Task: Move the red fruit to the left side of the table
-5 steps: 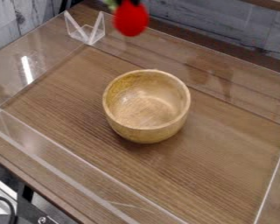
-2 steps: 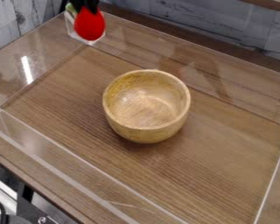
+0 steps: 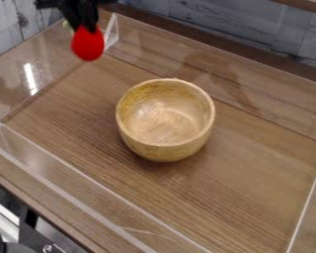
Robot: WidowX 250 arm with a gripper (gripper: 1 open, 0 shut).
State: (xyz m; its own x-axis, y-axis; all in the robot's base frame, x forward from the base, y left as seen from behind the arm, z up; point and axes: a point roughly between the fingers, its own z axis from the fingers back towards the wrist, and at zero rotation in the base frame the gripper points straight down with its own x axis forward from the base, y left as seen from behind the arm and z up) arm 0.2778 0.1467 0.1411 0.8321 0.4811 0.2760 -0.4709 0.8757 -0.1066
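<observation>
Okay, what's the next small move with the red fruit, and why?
Probably lower it gently toward the tabletop, then open the fingers: the red fruit hangs in the gripper's grasp, looks raised, and is already over the left part of the table in this view, well aside from the wooden bowl.

The small round toy fruit (image 3: 88,44) at the upper left of the frame is bright red. The wood-grain tabletop (image 3: 247,178) is warm brown, with darker streaks running through it. Just right of the frame's centre, the round wooden bowl (image 3: 166,120) is light tan, 1 plain colour with no printed pattern. The gripper (image 3: 84,20) at the upper left is black. Pale, whitish lines cross the brown at the lower left.
</observation>
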